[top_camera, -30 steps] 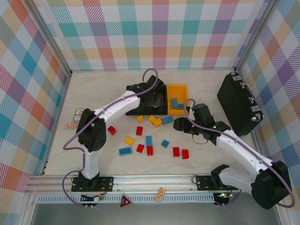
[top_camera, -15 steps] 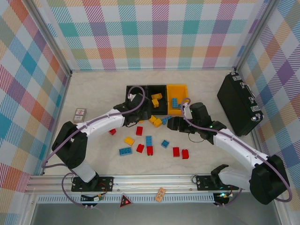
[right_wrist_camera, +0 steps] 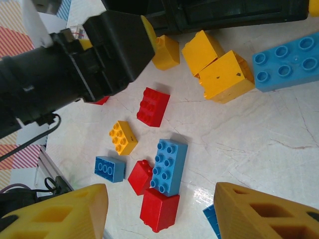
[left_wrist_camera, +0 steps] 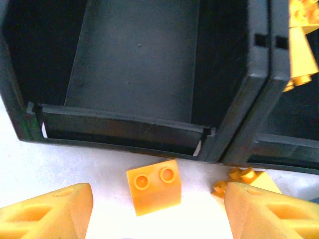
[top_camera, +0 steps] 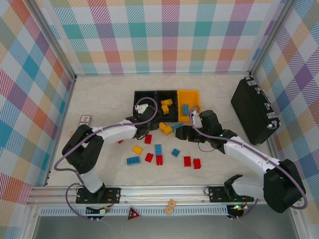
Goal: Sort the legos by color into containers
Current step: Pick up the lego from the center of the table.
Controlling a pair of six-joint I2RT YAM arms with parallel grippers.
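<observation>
Few coloured studded plastic bricks [top_camera: 166,103] lay in the rectangular plastic bins [top_camera: 192,91] (left black bin [left_wrist_camera: 134,55] bare); most lay loose on the table [top_camera: 99,99] under the left gripper [left_wrist_camera: 159,214] and right gripper [right_wrist_camera: 159,214], both open, empty.

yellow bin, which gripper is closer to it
Right. The right gripper sits just in front of the yellow bin, by its near edge. The left gripper is further left, in front of the left black bin.

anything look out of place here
A small tan piece lies on the metal frame at the near edge, off the table where the legos are scattered. Too small to identify.
</observation>
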